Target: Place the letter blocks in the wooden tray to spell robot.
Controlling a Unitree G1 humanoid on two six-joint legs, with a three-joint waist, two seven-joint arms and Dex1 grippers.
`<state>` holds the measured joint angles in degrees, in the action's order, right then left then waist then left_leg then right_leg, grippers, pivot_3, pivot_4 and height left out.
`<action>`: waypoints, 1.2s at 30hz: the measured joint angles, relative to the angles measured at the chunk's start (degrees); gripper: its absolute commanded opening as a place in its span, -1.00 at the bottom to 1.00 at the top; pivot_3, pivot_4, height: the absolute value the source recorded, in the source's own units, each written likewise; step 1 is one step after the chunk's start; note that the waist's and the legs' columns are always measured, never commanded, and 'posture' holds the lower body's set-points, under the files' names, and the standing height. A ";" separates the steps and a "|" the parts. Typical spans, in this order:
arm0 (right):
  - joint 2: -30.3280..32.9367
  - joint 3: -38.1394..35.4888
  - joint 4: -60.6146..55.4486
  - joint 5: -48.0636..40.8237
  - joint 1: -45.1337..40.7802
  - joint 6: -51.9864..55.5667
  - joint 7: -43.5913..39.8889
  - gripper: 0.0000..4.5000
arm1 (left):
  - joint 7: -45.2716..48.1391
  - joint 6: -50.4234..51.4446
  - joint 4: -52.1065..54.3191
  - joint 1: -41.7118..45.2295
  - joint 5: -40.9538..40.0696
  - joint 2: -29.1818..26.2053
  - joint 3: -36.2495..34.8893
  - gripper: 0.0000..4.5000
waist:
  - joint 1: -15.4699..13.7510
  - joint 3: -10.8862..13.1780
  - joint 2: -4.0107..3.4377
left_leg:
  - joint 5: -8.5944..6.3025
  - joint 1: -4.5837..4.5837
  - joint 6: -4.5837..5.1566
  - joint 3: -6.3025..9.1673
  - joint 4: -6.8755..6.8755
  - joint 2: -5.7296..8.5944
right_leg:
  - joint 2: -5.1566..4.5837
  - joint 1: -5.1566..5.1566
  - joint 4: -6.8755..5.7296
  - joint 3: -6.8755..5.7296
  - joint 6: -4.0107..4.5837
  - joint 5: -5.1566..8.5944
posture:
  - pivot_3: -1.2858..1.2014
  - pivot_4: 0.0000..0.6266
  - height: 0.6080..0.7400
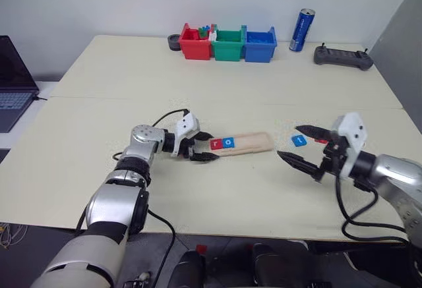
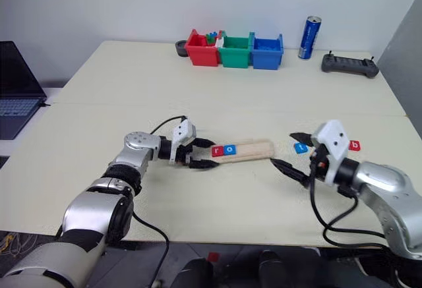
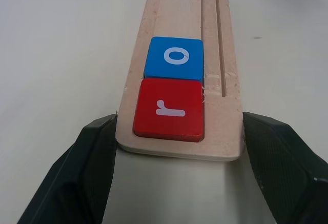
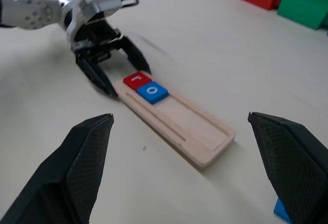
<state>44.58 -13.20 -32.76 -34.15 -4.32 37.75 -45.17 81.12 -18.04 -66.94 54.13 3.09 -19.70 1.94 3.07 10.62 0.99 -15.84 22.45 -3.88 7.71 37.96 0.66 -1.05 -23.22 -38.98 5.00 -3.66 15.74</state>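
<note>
Two letter blocks, the red r (image 3: 169,109) and blue o (image 3: 175,58), sit at the wooden tray's (image 1: 254,143) left end. We bracket that end with the left gripper (image 1: 201,147), jaws holding it. We should next seat b squarely against o. Right gripper (image 1: 301,147), jaws wide and empty, hovers beside the blue t block (image 1: 299,140) on the table (image 1: 264,97).

On your cream table (image 1: 99,84) lie the wooden tray (image 1: 254,142), three loose letter blocks (image 2: 301,147), three plastic bins (image 1: 229,44), a blue can (image 1: 302,29) and a controller (image 1: 343,57).
</note>
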 measured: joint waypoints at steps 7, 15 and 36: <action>3.19 -0.98 3.70 1.60 5.80 -9.33 -10.02 1.00 | 0.75 -0.96 7.79 -1.40 -1.16 4.46 2.18 0.52 | 0.42 0.01 0.01 | 0.00 -0.13 0.00 -0.10 -0.01 -0.02 | 0.03 0.03 -0.06 0.10 0.00 0.00 | 0.03 -0.52 1.00; 3.90 -1.14 4.35 1.55 5.64 -11.52 -12.32 1.00 | 0.64 0.23 13.15 -6.40 -1.84 4.74 4.77 0.52 | 0.22 0.01 0.01 | 0.00 -0.11 0.00 -0.09 0.00 -0.04 | 0.05 0.04 -0.05 0.11 0.00 0.00 | 0.03 -0.52 1.00; 3.74 1.03 7.76 3.98 6.36 -15.14 -13.28 1.00 | -6.49 17.12 40.08 -18.49 -2.13 -0.30 10.79 0.52 | 0.11 0.00 0.00 | 0.00 -0.15 0.00 -0.09 0.01 -0.06 | 0.03 0.06 -0.05 0.11 0.00 0.00 | 0.03 -0.52 1.00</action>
<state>48.32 -12.17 -25.00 -30.17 2.04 22.62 -58.45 74.63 -0.92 -26.86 35.64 0.96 -19.99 12.73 3.17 10.62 1.00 -15.84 22.30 -3.88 7.62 37.97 0.60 -1.02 -23.16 -39.03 5.11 -3.66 15.74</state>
